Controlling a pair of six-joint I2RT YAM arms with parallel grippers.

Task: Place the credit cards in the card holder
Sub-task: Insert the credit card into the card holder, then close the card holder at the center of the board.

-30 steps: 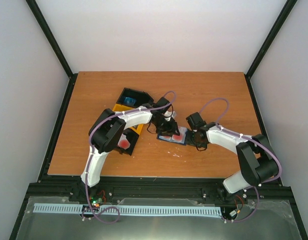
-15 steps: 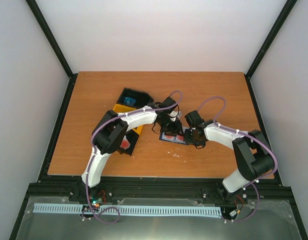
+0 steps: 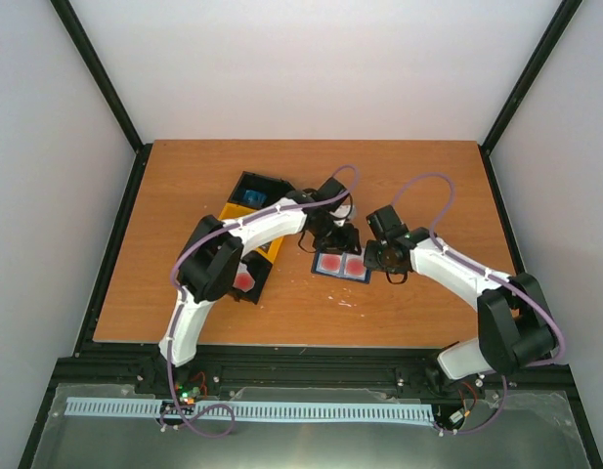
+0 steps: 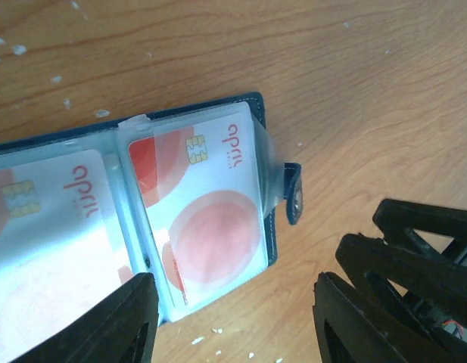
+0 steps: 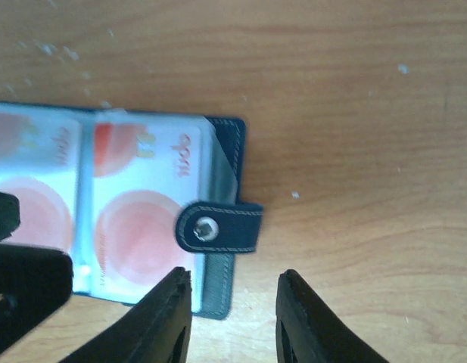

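Note:
The card holder (image 3: 342, 265) lies open and flat on the table, dark blue outside and light blue inside. Two red-and-white credit cards (image 4: 207, 208) sit in its clear sleeves, one in each half. Its snap tab (image 5: 218, 227) sticks up beside the right-hand card. My left gripper (image 3: 335, 234) is open and empty just behind the holder; in the left wrist view (image 4: 235, 291) it hangs over the holder's corner. My right gripper (image 3: 375, 256) is open and empty at the holder's right edge, its jaws on either side of the tab end in the right wrist view (image 5: 233, 283). Neither gripper touches the holder.
A black bin (image 3: 254, 193) with something blue inside stands at the back left. A second black and yellow bin (image 3: 264, 259) lies under my left arm, with a red card (image 3: 244, 280) showing in it. Small white crumbs dot the wood near the holder.
Both grippers have drawn back from the card holder, the left toward the back and the right upward. The holder now lies uncovered with both cards showing.

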